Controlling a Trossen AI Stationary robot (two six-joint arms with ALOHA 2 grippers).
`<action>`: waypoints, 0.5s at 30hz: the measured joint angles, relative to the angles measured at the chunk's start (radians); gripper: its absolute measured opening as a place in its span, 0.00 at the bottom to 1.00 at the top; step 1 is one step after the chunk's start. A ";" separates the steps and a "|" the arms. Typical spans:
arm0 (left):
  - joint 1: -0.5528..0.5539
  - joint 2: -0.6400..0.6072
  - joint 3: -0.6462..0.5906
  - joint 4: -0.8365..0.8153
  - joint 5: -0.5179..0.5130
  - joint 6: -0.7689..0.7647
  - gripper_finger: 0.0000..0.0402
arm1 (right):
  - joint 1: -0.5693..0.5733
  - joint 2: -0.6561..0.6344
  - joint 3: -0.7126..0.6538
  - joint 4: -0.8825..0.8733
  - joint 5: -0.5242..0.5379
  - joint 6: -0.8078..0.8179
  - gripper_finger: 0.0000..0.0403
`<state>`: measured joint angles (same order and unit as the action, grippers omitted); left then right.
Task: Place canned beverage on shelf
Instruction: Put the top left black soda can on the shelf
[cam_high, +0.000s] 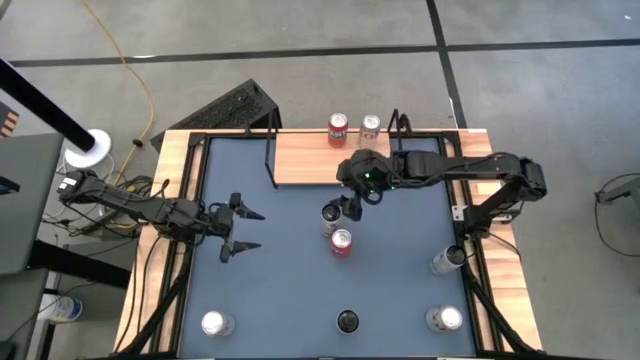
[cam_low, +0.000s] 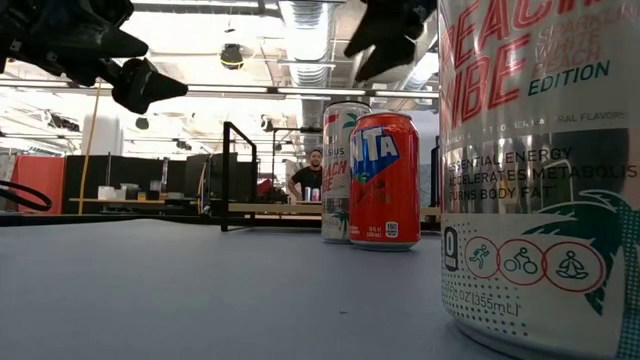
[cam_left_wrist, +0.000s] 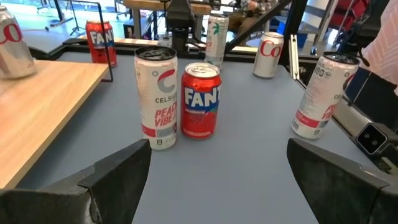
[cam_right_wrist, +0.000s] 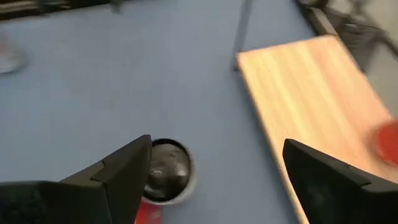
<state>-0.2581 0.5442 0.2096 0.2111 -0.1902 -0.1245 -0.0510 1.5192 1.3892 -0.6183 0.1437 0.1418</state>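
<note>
Two cans (cam_high: 336, 228) mid-frame; right hand (cam_high: 347, 207) spread above the tall one; rigid, slick, grip mid-body.

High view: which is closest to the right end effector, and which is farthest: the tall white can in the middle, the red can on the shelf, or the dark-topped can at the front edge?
Measured from the right end effector:
1. Tall white can, mid-table, right beside the end effector.
2. Red can on the shelf, at the shelf's back edge.
3. Dark-topped can, at the table's front edge.
</note>
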 joint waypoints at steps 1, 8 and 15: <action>0.000 0.000 0.000 -0.002 0.000 0.005 0.91 | 0.015 0.000 -0.013 0.012 0.036 0.013 0.88; 0.000 0.000 0.000 -0.031 0.002 0.016 0.91 | 0.126 0.006 -0.102 0.118 0.221 0.098 0.87; 0.000 0.000 0.000 -0.038 0.053 0.030 0.91 | 0.187 0.006 -0.108 0.188 0.321 0.153 0.87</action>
<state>-0.2584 0.5440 0.2096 0.1734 -0.1371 -0.0946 0.1360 1.5255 1.2812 -0.4302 0.4648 0.2948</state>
